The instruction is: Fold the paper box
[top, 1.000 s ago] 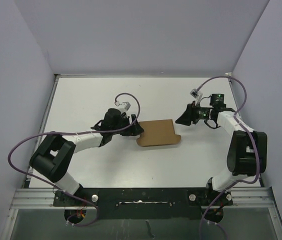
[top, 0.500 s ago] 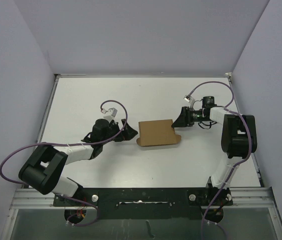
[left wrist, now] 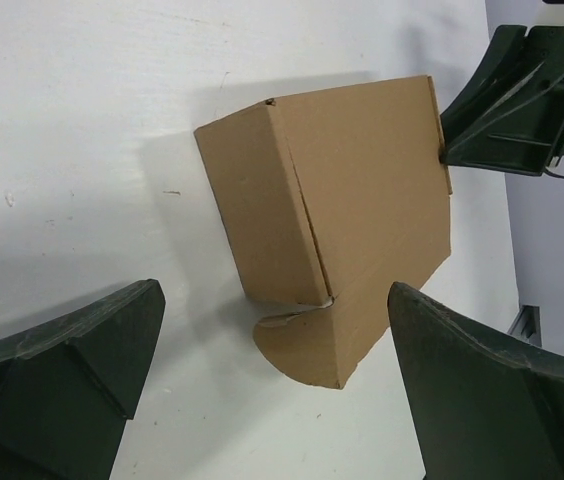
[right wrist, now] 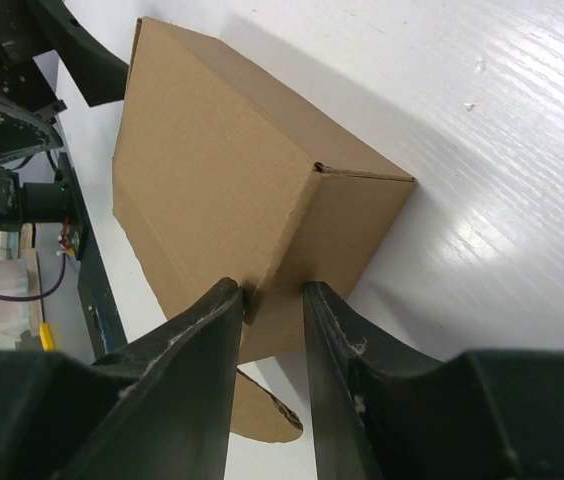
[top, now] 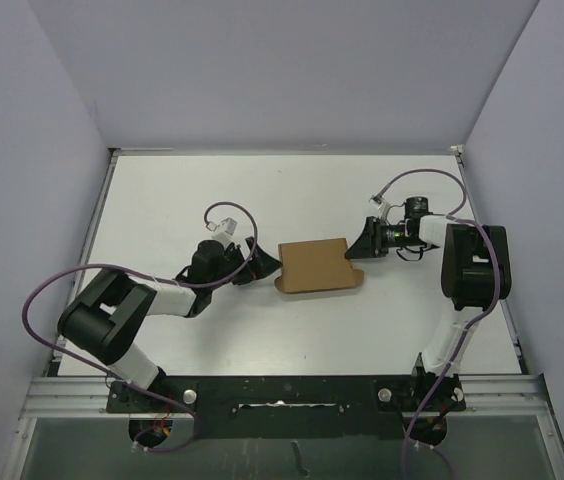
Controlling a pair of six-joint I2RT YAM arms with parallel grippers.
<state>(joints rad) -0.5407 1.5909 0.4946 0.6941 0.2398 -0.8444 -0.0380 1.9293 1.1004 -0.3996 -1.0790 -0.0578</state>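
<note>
The paper box (top: 312, 265) is a plain brown carton lying on the white table, with a rounded flap (top: 353, 277) sticking out at its near right corner. My right gripper (top: 359, 243) is at the box's far right edge. In the right wrist view its fingers (right wrist: 207, 320) are closing on the top edge of the box's right side. My left gripper (top: 265, 262) is open just left of the box. In the left wrist view the box (left wrist: 362, 190) lies ahead of the wide-open gripper (left wrist: 274, 300), not touched, and the flap (left wrist: 307, 345) rests on the table.
The table (top: 182, 190) is walled by lilac panels at the back and both sides. A metal rail (top: 282, 395) with the arm bases runs along the near edge. Purple cables loop above both wrists.
My right gripper has moved down at the box's right edge and is closing on it. My left gripper has drawn back from the box's left side and stays open beside it.
</note>
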